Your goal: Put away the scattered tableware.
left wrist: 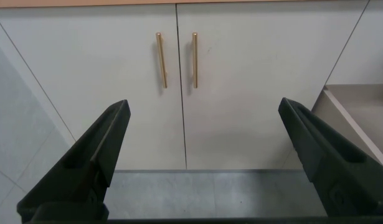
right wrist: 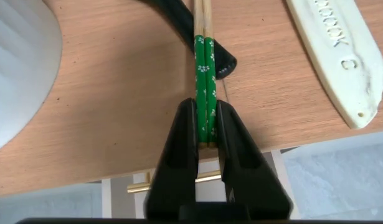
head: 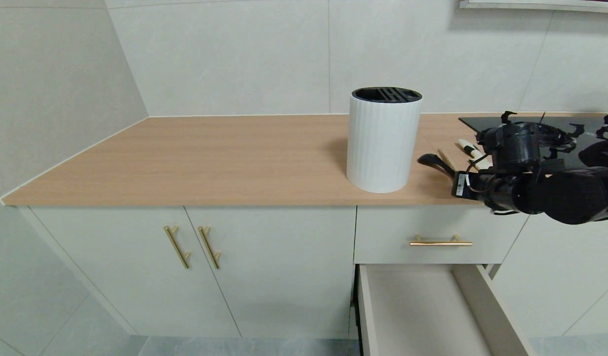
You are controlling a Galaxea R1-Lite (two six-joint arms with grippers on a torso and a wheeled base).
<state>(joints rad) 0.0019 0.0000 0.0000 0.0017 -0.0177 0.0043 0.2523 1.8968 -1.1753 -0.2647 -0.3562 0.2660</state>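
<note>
Pale wooden countertop (head: 210, 158) edge; right gripper (right wrist: 207, 115) pinches two thin green-ended bamboo chopsticks (right wrist: 204, 62) near their butts; light, stiff, probably slippery; left gripper (left wrist: 203, 107) gapes wide.

Right claw (right wrist: 207, 111) pinching green chopsticks (right wrist: 207, 68), wooden counter (right wrist: 116, 93), white utensil (right wrist: 334, 50) beside

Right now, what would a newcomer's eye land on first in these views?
The tall white ribbed holder standing on the wooden counter draws the eye first. At the counter's right end, the right gripper has its jaws shut on green-ended chopsticks. Under the counter there, a drawer stands open.
</note>
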